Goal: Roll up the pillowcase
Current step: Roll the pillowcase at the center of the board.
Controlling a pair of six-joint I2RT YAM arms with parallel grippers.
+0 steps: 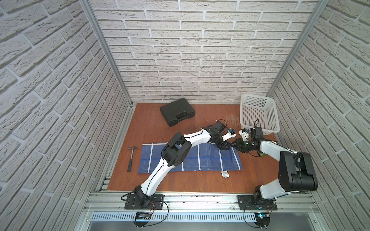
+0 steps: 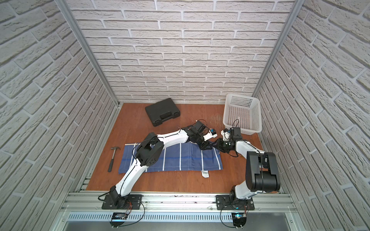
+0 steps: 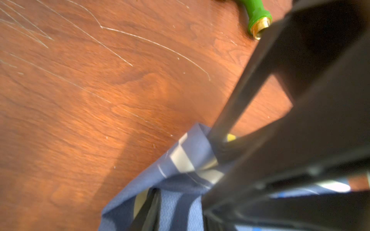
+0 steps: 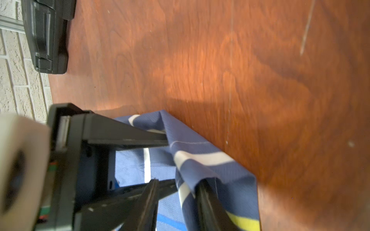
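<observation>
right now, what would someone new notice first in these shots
The blue pillowcase lies flat across the middle of the wooden table, not yet rolled. The left gripper and right gripper meet at its far right corner, where the cloth is bunched up. A hammer lies beside its left edge; a black case and white basket stand at the back.

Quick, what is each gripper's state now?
Left gripper: partly open at the pillowcase corner.
Right gripper: partly open, corner draped over one jaw.
</observation>
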